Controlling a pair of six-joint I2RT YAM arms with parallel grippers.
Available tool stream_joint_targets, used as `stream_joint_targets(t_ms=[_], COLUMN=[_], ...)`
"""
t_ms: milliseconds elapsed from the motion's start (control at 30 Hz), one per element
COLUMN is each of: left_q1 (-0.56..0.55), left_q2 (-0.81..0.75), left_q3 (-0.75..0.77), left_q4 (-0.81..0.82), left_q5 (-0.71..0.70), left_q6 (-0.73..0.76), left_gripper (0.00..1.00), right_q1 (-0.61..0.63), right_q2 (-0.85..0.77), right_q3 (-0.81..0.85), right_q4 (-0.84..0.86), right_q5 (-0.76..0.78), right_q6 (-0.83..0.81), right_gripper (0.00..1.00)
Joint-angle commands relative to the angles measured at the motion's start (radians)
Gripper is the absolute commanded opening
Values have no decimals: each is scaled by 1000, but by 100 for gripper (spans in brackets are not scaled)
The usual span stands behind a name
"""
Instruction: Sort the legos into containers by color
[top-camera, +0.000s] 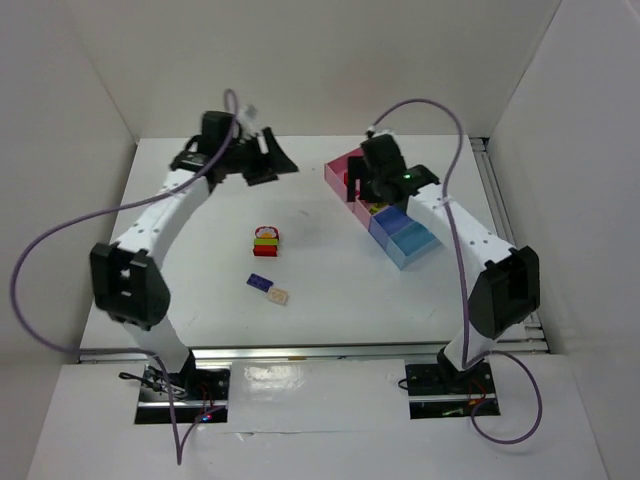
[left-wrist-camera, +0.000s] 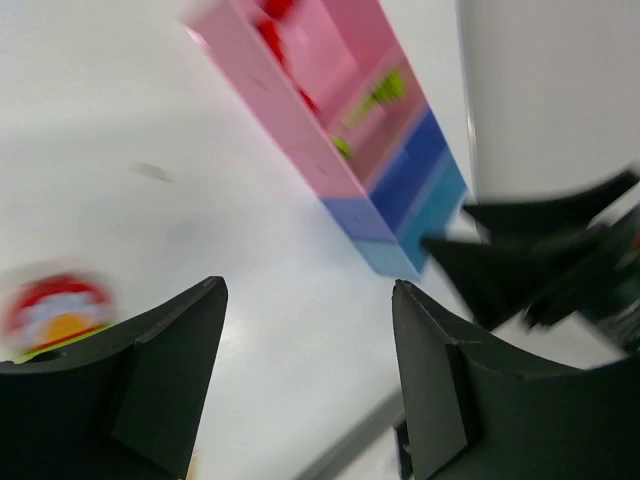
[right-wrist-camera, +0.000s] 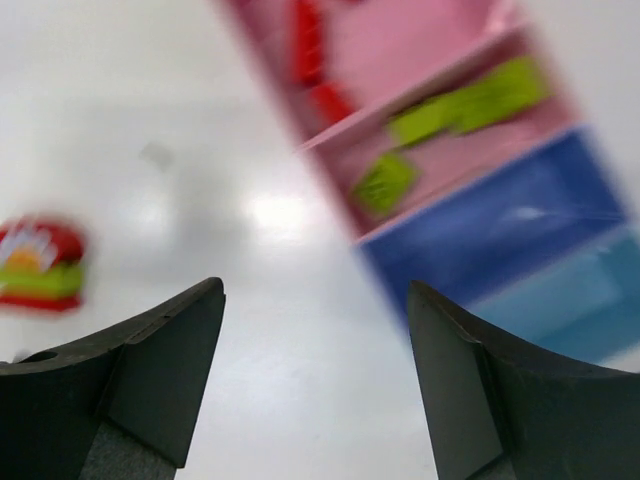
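Observation:
The containers (top-camera: 412, 243), a row of four joined boxes from pink to light blue, lie at the back right. In the right wrist view the pink box (right-wrist-camera: 400, 40) holds red bricks (right-wrist-camera: 310, 60), the second box holds lime green bricks (right-wrist-camera: 460, 105), and the blue box (right-wrist-camera: 500, 210) looks empty. A stack of red and green bricks with the red-white round piece (top-camera: 266, 240) stands mid-table. A purple brick (top-camera: 262, 281) and a beige brick (top-camera: 277, 295) lie nearer. My left gripper (top-camera: 274, 168) is open and empty at the back. My right gripper (top-camera: 358, 188) is open and empty above the pink end.
White walls close in the table on the left, back and right. In the left wrist view the containers (left-wrist-camera: 340, 130) lie ahead, the right arm (left-wrist-camera: 540, 260) is dark at the right, and the stack (left-wrist-camera: 55, 310) is blurred at the left. The stack also shows in the right wrist view (right-wrist-camera: 40, 265).

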Motion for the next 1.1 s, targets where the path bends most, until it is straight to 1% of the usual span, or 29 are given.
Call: stream_joint_targets(t_ms=[0,33,67,100,133,200,233,333,433,533,733,767,833,967,1067], left_q1=[95,136,156,173,204,232,261,311,334,357,376,376,376,385,385], left_q2=[-135,-152,-170,-209,-230,-264,-288,-307,-345,-370,-399,-408,-408,-418,-418], left_q3=[-83,-99,-135,-158,-181,-239,-253,-290,-313,-322,-342,-342,-342,-362,-371], left_q4=[-123,-159,-172,-172,-181,-181,-181,-201,-201,-219,-229,-229,-229,-229,-229], left_q5=[-199,-199,-211,-211,-211,-220,-220,-207,-207,-197,-197,-197,-197,-197,-197], left_q6=[127,127,139,140,150,159,159,169,190,212,221,221,221,221,221], left_gripper=[78,78,78,78,78,78,78,78,78,78,78,78,76,76,76], right_q1=[119,176,205,231,288,346,398,490,544,615,635,635,635,647,670], right_q2=[44,56,56,71,94,130,166,214,265,300,357,372,386,437,451], right_q3=[-31,-40,-41,-50,-50,-36,-25,-16,-25,-44,-54,-54,-54,-45,-45], right_q4=[20,50,64,78,87,64,54,18,18,63,130,139,164,164,178], right_q5=[-122,-147,-174,-235,-254,-274,-274,-239,-239,-236,-227,-227,-239,-277,-268], right_q6=[-42,-52,-87,-109,-125,-167,-178,-220,-252,-278,-289,-289,-289,-298,-298], right_gripper=[82,82,84,85,87,88,88,88,88,88,88,86,86,85,84])
